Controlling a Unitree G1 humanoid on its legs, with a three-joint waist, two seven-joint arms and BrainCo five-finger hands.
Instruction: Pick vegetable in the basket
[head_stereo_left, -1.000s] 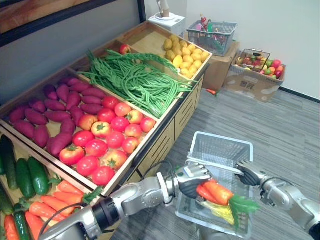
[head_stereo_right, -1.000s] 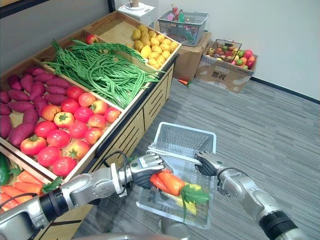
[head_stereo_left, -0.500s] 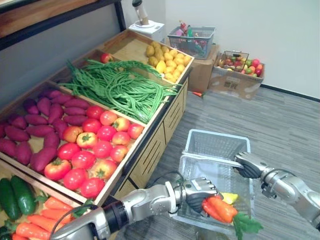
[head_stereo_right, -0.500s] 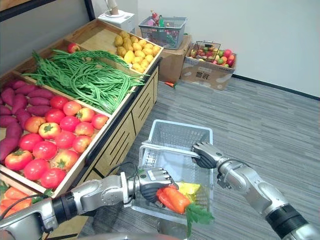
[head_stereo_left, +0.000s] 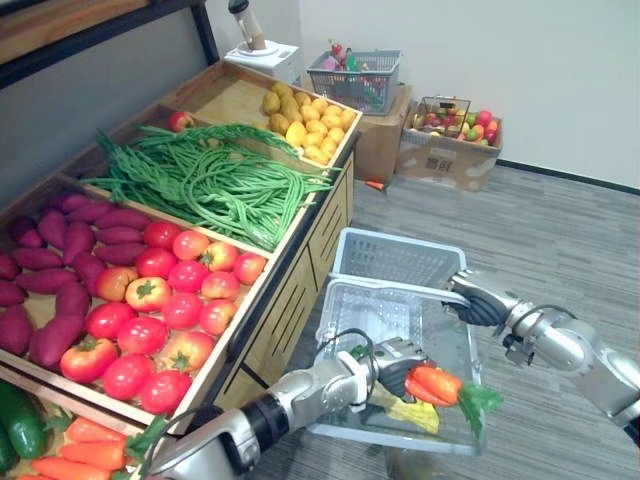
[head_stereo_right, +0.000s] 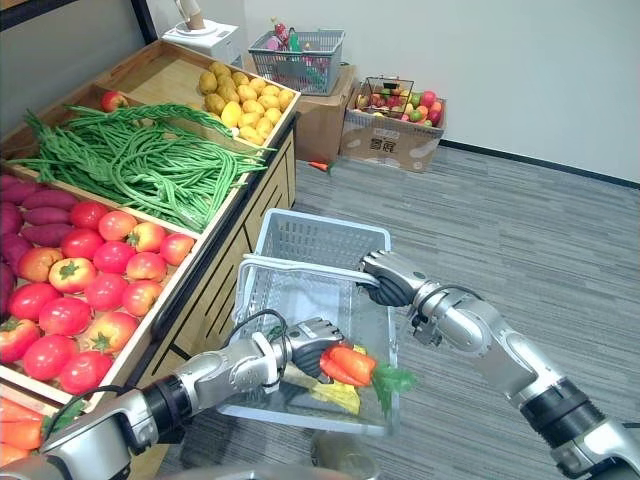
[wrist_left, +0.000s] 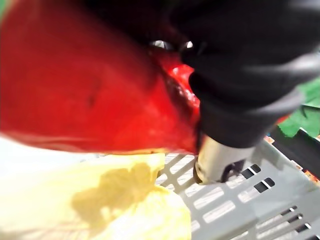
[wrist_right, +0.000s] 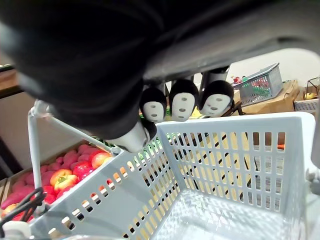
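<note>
Left wrist view — hand (wrist_left: 240, 75) clamps carrot (wrist_left: 85, 90); basket (wrist_left: 260, 200) beneath.

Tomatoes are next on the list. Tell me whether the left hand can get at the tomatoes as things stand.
Not yet, probably: the left hand is curled round a carrot above the basket. Once freed, the way looks open; the tomatoes lie uncovered on its side.

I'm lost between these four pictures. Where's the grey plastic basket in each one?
Left eye view: the basket is lower middle, right of the tomatoes.
Right eye view: lower middle, its handle in the right hand.
Left wrist view: its slotted floor, under the carrot.
Right wrist view: its slotted walls.
Landmark: the carrot, held by the left hand above the basket.
</note>
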